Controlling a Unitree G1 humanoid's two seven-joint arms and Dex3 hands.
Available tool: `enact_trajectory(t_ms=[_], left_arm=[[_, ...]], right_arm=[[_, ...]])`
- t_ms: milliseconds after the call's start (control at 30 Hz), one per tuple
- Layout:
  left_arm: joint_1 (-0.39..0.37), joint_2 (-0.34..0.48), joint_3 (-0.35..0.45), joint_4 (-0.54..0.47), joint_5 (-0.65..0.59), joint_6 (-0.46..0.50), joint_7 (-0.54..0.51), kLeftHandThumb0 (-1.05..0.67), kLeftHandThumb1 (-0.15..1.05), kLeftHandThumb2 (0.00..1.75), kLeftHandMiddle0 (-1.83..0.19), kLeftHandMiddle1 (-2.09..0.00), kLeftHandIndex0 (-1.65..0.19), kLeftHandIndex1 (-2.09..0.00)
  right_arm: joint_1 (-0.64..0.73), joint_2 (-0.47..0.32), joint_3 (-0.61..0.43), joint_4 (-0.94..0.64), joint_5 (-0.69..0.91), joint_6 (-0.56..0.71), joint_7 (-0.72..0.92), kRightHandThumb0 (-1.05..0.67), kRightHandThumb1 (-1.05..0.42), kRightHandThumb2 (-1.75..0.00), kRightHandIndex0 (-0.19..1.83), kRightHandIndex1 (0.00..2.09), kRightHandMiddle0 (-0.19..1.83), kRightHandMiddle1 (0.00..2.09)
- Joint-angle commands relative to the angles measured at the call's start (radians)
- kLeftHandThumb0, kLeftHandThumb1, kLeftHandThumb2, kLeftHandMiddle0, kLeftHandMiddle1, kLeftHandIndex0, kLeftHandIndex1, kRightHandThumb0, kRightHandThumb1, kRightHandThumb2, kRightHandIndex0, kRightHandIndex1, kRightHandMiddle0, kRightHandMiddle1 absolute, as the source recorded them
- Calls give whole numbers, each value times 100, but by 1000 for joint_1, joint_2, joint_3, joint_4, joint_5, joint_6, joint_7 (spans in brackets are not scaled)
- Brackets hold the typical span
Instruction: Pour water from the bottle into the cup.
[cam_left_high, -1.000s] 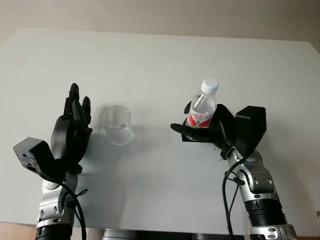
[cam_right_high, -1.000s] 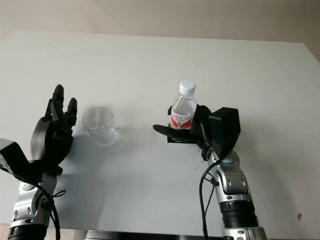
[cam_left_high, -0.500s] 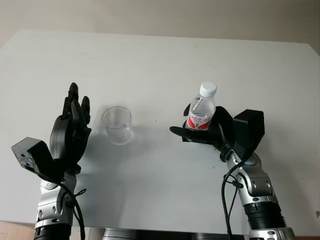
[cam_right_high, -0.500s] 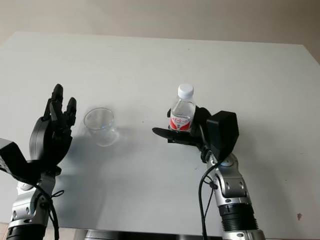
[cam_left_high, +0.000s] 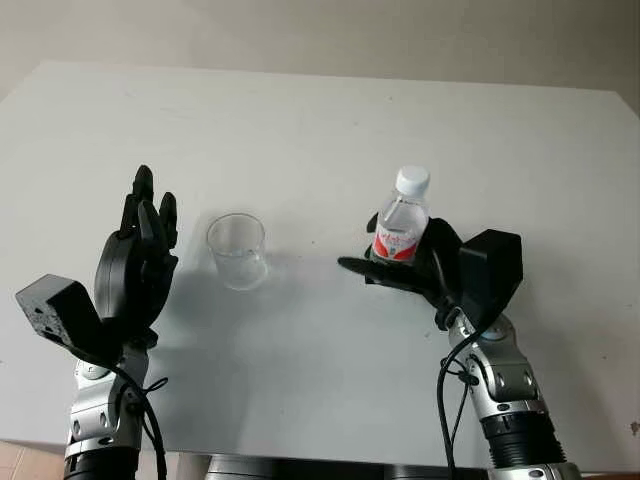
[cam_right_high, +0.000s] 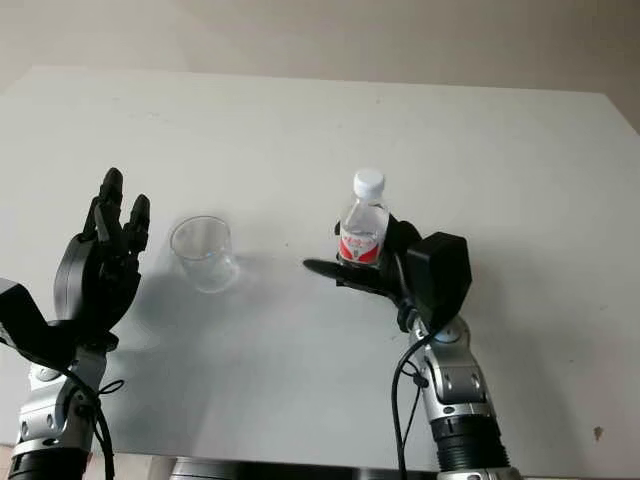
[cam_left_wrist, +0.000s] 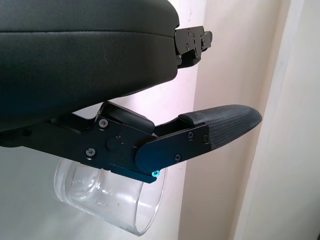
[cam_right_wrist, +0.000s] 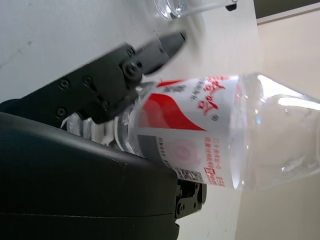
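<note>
Right wrist view shows my right robot hand (cam_left_high: 415, 265) wrapped around the capped bottle (cam_left_high: 403, 225). Left robot hand (cam_left_high: 140, 262), holding nothing, waits beside the cup (cam_left_high: 237, 250) mid-surface; I should steady that cup and uncap before tilting.

Both eye views look forward and down from head height over the white table (cam_left_high: 320, 130). Each wrist view sits close against its own hand's black shell, sharing the clear plastic cup (cam_left_wrist: 107, 200).

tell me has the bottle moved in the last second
Yes, slightly: my right hand lowered the bottle a little, and it sits a bit nearer the cup in view.
</note>
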Motion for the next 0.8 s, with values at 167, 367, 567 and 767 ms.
enact_trajectory(t_ms=[167, 367, 567, 767], left_arm=[[-12, 9, 3, 1, 1, -11, -5, -81, 105, 73, 8, -5, 12, -5], [-14, 6, 4, 3, -3, -11, -7, -80, 105, 74, 8, -5, 13, -5], [-11, 10, 4, 2, 1, -11, -5, -81, 105, 73, 7, -5, 12, -5], [-9, 9, 5, 2, -2, -10, -8, -80, 105, 73, 7, -5, 12, -5]], right_arm=[[90, -8, 8, 96, -25, -80, 13, -56, -94, -5, -19, 132, -19, 145], [99, -18, 16, 150, -73, -238, 8, -67, -92, -5, -9, 51, -13, 67], [104, -21, 12, 196, -91, -360, -4, -72, -92, -6, -6, 7, -10, 28], [105, -29, 5, 227, -127, -467, -47, -81, -92, -6, -17, 2, -19, 12]])
